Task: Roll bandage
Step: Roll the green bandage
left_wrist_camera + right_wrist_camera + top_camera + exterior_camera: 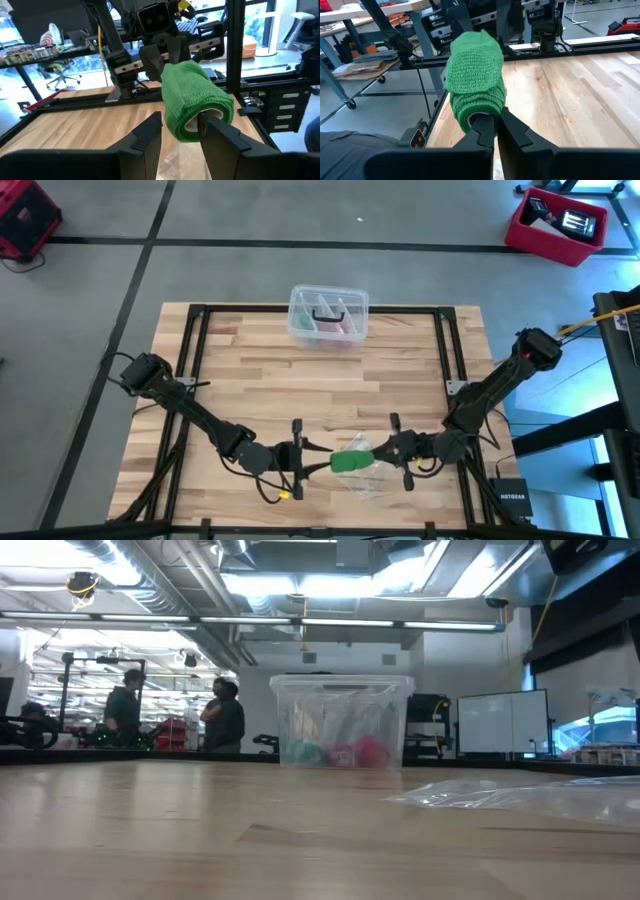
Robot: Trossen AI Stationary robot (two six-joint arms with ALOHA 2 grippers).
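Note:
The bandage (350, 461) is a bright green roll held up in the air between my two grippers, near the table's front edge at the middle. It stands in the middle of the left wrist view (192, 95) and the right wrist view (472, 75). My left gripper (322, 464) comes at its left end, fingers apart (180, 121). My right gripper (380, 453) comes at its right end, fingers shut (495, 122). The low view shows neither the roll nor the grippers. My left gripper comes level from the table's left at the roll's left end (187, 127). One finger (210, 127) stands at the hollow middle of that end and the other (152, 127) lies outside along the roll's side, with the roll's wall between them. The roll is clear of the table. My right gripper comes almost level from the table's right, its shut fingers (487, 127) meeting the hollow middle of the roll's right end (470, 117). Whether they pinch an inner layer or only stick into the hollow, the roll hides. The roll stands out past the fingertips, clear of the table.
A clear plastic box (328, 315) with pink and green items stands at the table's far edge (340, 725). A crumpled clear plastic wrapper (368, 480) lies on the wood under the roll (520, 795). Black frame rails (190, 360) run along the table's sides. People (222, 715) stand far behind.

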